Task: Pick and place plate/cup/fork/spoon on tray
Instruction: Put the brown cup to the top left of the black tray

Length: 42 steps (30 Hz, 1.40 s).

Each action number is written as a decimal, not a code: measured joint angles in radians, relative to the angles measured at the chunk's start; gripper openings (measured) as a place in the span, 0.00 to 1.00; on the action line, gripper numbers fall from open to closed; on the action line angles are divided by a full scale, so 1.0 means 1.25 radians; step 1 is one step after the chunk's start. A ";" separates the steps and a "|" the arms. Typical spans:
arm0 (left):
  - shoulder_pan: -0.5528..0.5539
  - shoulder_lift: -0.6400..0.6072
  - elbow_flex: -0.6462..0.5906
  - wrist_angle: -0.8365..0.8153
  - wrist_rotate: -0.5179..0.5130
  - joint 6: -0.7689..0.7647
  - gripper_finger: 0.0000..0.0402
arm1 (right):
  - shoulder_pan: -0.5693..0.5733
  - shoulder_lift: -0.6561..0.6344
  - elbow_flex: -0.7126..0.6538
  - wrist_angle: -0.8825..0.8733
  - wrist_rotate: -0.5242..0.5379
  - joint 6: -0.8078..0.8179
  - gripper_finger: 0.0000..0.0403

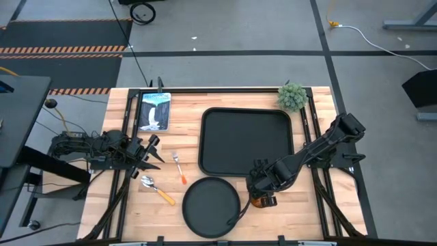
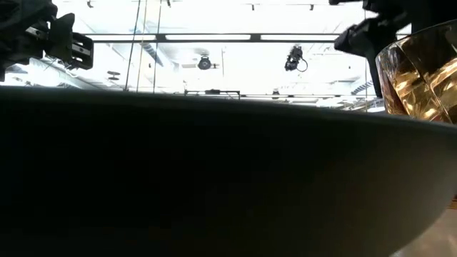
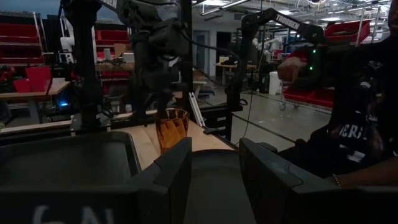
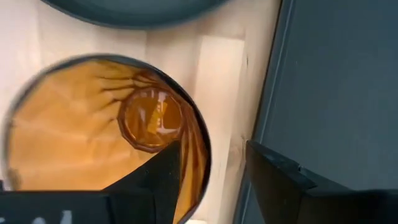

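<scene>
The amber cup [image 1: 263,201] stands upright on the wood table just off the tray's near right corner. It also shows in the right wrist view [image 4: 93,124] and the left wrist view [image 3: 171,129]. My right gripper [image 1: 261,188] is above it, pointing down and open. One finger [image 4: 158,180] is inside the cup and the other [image 4: 280,186] is outside its rim. The black tray [image 1: 246,113] lies at the centre. The round plate [image 1: 212,206] is at the near edge. The fork [image 1: 179,167] and the spoon [image 1: 156,189] lie left of the plate. My left gripper [image 1: 153,152] is open and empty at the table's left. My right gripper comes at the cup from above, pointing down. The cup's wall [image 4: 202,163] on the tray side stands between the inner and the outer finger. A gap shows between the wall and the outer finger. I cannot tell whether the inner finger touches the wall.
A small green plant [image 1: 292,96] stands at the far right beside the tray. A framed picture [image 1: 154,111] lies at the far left. A person [image 3: 360,124] shows beyond the table in the left wrist view. The plate's rim [image 2: 214,178] fills the low view.
</scene>
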<state>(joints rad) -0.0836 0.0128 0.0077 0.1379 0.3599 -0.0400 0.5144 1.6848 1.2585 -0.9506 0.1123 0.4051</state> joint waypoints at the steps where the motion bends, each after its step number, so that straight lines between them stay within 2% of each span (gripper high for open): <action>1: 0.000 0.000 0.000 0.000 0.000 0.000 0.35 | -0.002 0.000 -0.005 0.000 0.000 0.005 0.45; 6: 0.000 0.000 0.000 0.000 0.000 0.000 0.35 | -0.014 0.000 -0.012 0.001 0.000 0.030 0.39; 21: 0.000 0.000 0.000 0.000 0.000 0.000 0.35 | -0.022 -0.002 -0.012 0.005 -0.037 0.060 0.04; 27: 0.000 0.000 0.000 0.000 0.000 0.000 0.35 | -0.035 -0.008 -0.012 -0.004 -0.124 0.061 0.06; 34: 0.000 0.000 0.000 0.000 0.000 0.000 0.35 | -0.059 -0.083 -0.013 -0.074 -0.153 0.037 0.03; 38: 0.000 0.000 0.000 0.000 0.000 0.000 0.35 | -0.081 -0.151 -0.013 -0.107 -0.146 0.016 0.03; 42: 0.000 0.000 0.000 0.000 0.000 0.000 0.35 | -0.121 -0.210 -0.013 -0.145 -0.101 0.008 0.04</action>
<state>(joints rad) -0.0837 0.0128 0.0074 0.1379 0.3598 -0.0401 0.3631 1.4220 1.2427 -1.1322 -0.0135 0.4145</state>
